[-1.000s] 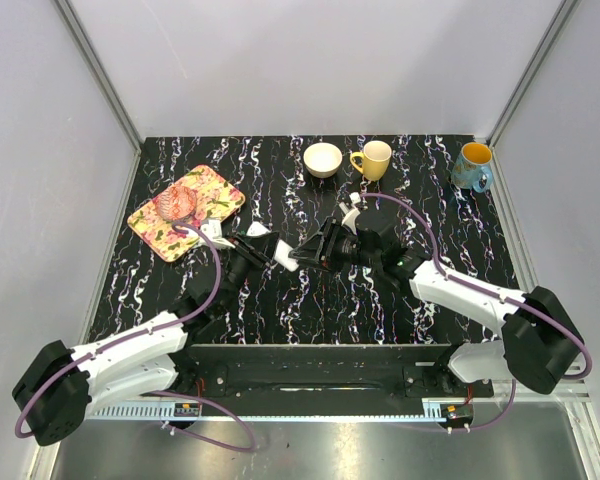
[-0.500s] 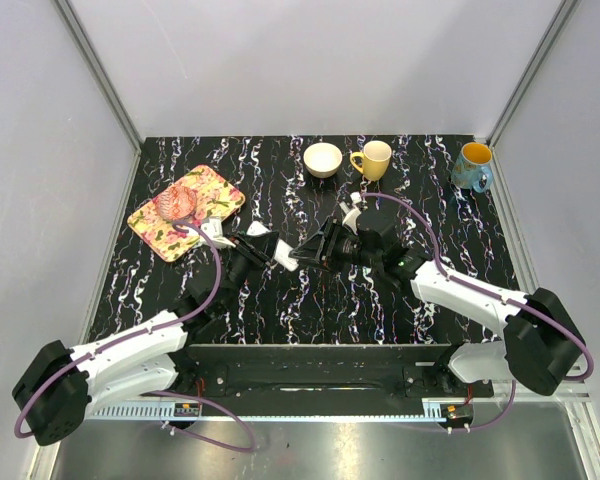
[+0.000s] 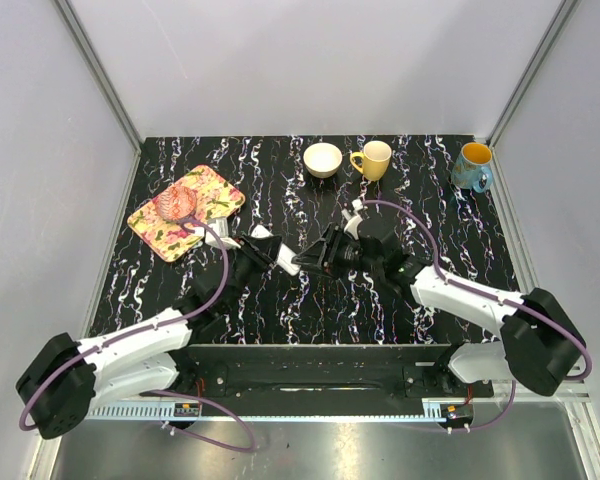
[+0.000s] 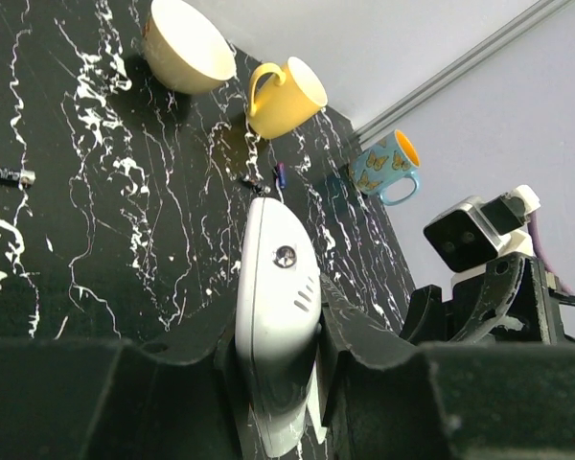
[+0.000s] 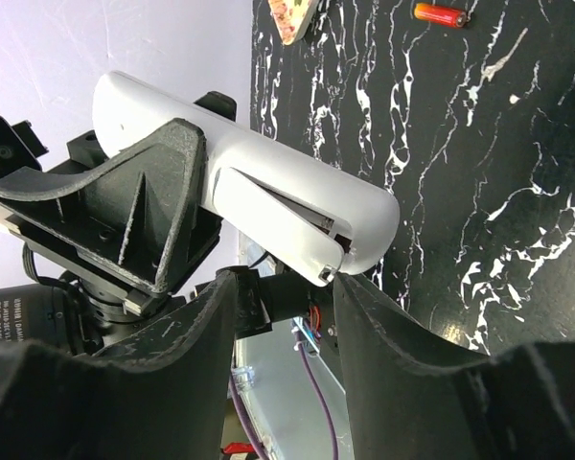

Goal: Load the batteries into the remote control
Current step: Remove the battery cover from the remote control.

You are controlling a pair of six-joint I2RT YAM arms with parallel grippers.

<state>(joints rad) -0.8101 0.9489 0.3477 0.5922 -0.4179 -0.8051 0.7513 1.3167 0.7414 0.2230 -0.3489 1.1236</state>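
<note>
**Between the two pincers: the remote is offered up for opening**

Held off the table, the remote control (image 4: 276,316) is clamped edgewise in the left pincer (image 4: 278,369), its free end pointing at the right pincer (image 5: 283,297). Over the last second the right arm has barely moved sideways, and the gap seen from above looks about the same. Its jaws stand apart, one on each side of the remote's tip. I cannot tell whether they touch it. The back cover (image 5: 273,216) looks slightly lifted at that end but is still on, so I judge no battery can go in yet.

Beyond the left pincer stand a cream bowl (image 4: 187,43), a yellow mug (image 4: 286,96) and a blue mug (image 4: 388,171). One loose battery (image 4: 8,175) lies to its left, and a red battery (image 5: 441,14) lies ahead of the right pincer. Nothing stands between the pincers except the remote.
</note>
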